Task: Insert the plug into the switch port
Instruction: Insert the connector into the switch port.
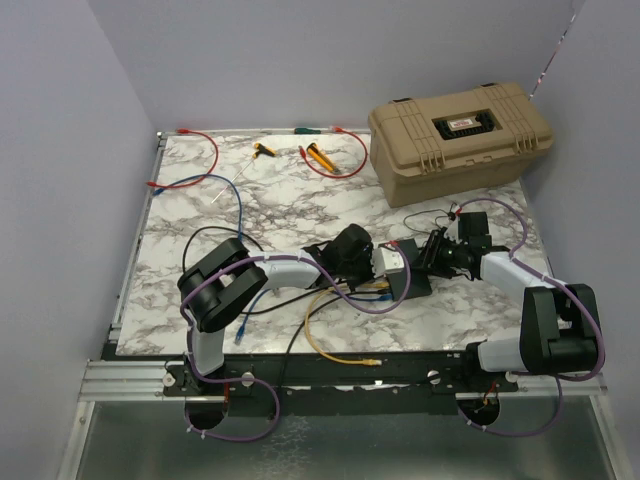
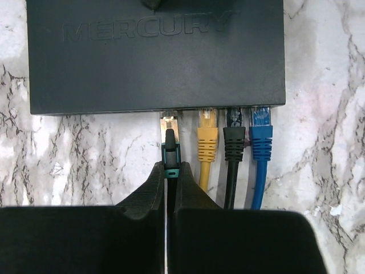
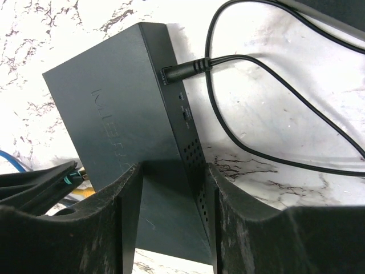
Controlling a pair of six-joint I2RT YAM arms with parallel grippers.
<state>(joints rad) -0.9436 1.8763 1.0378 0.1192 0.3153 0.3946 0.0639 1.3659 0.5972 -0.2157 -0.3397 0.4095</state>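
The switch [image 2: 154, 63] lies flat on the marble table [image 1: 200, 200], right of centre, between the two arms' ends. Its port edge faces the left gripper [image 2: 170, 171].

The left gripper's fingers are clenched tight on the teal boot of the plug [image 2: 170, 149], and the cable runs back between them. The plug points straight at the switch. Its clear tip meets the port edge but sits less far in than its neighbours. Just to its right, side by side, are a yellow plug [image 2: 207, 140], a black plug [image 2: 234, 140] and a blue plug [image 2: 261, 140] — all three seated in their ports.

The right gripper [image 3: 171, 182] straddles the long back edge of the switch and grasps it. One finger [image 3: 122, 205] lies against the lettered top face — the other is beside the vented long side. The power cord [image 3: 188, 67] is plugged into that long side, beyond the fingers, and loops away over the table.
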